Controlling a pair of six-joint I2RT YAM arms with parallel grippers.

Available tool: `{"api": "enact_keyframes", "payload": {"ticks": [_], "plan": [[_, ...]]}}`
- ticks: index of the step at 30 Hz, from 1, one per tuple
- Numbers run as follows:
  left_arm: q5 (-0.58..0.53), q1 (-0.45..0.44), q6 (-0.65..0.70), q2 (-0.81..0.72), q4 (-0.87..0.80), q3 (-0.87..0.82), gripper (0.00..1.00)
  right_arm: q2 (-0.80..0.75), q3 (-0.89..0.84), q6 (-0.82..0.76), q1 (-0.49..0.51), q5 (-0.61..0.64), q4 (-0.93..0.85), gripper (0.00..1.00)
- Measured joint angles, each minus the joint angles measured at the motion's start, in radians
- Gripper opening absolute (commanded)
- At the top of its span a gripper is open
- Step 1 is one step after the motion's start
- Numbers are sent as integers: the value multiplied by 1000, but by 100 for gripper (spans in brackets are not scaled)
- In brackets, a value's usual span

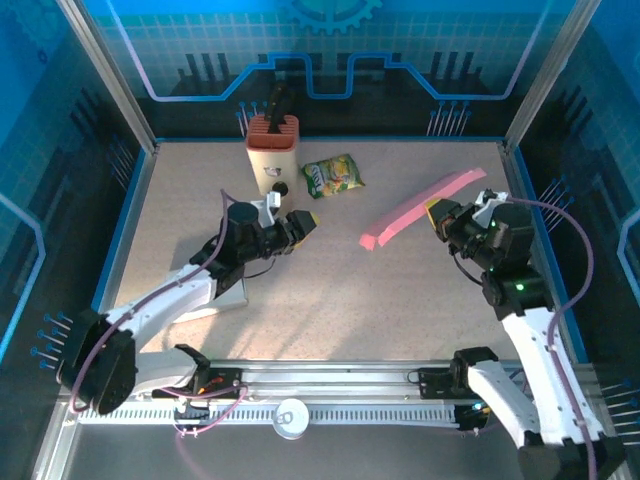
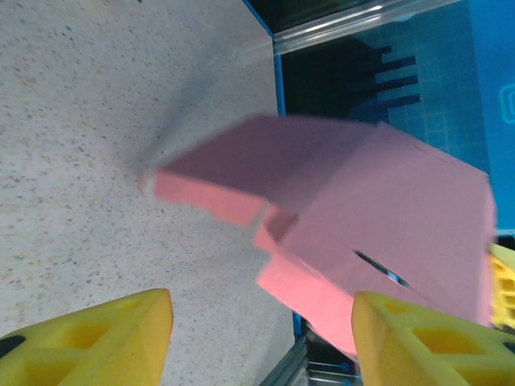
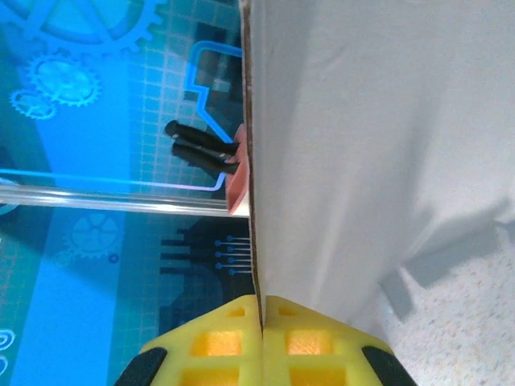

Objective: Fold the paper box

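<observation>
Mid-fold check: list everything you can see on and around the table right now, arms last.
paper box: one, pink, flat, right side of the table, tilted
holder: one, beige with orange top, black handles in it, back centre
snack packet: one, green, right of the holder
flat item: one, white, under the left arm, cannot tell what
round item: one, white, on the front rail
table: one, speckled beige
left gripper: one, yellow fingers, open, centre
right gripper: one, yellow fingers, shut on the paper box
</observation>
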Motion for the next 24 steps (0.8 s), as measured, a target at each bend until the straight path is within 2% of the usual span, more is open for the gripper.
{"api": "enact_keyframes", "payload": {"ticks": [5, 9, 16, 24], "plan": [[-37, 0, 55, -36, -144, 8, 59, -1, 123, 28, 188, 158, -142, 0], [-53, 1, 88, -37, -212, 13, 57, 114, 122, 66, 238, 223, -131, 0], [-120, 1, 211, -78, -364, 16, 52, 342, -18, 141, 256, 247, 84, 0], [-169, -37, 351, -91, -414, 10, 43, 455, -182, 185, 257, 210, 375, 0]]}}
